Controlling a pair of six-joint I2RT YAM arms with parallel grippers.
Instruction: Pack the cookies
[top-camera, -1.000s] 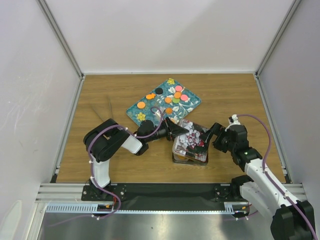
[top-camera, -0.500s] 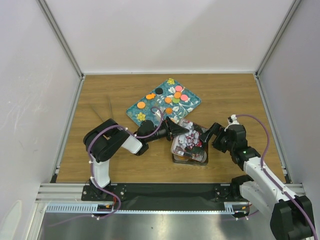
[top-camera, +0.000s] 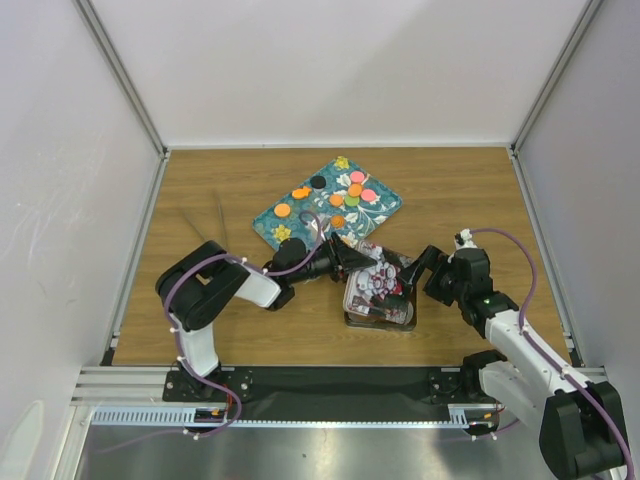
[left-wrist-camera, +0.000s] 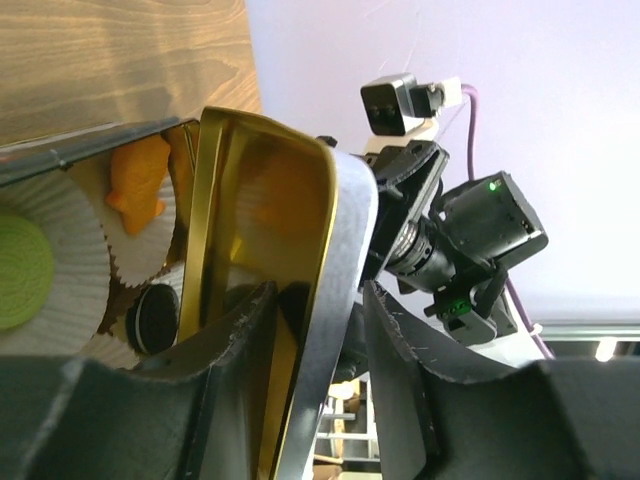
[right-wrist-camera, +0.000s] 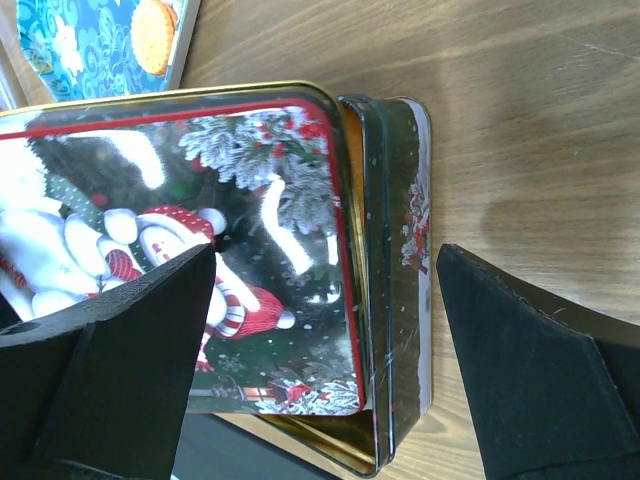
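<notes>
Several cookies (top-camera: 355, 189), orange, pink, green and black, lie on a teal floral tray (top-camera: 268, 228). One orange cookie (right-wrist-camera: 155, 45) shows in the right wrist view. A Christmas tin (top-camera: 380, 318) stands in front of the tray, its snowman lid (top-camera: 378, 280) tilted over it. My left gripper (top-camera: 352, 258) is part open around the lid's edge (left-wrist-camera: 300, 200). Inside the tin are paper cups (left-wrist-camera: 75, 230) with a green cookie (left-wrist-camera: 20, 270), an orange one (left-wrist-camera: 138, 185) and a black one (left-wrist-camera: 150, 318). My right gripper (right-wrist-camera: 328, 270) is open, its fingers wide apart over the tin's wall (right-wrist-camera: 400, 250) and the lid (right-wrist-camera: 200, 250).
White walls with metal posts close in the wooden table (top-camera: 200, 190) on three sides. My right arm (left-wrist-camera: 470, 230) stands just behind the lid in the left wrist view. The tray (right-wrist-camera: 80, 50) lies close beyond the tin.
My left arm's elbow has swung left and lower while the gripper stays around the lid. The tin and lid have barely moved. My right gripper has barely moved.
</notes>
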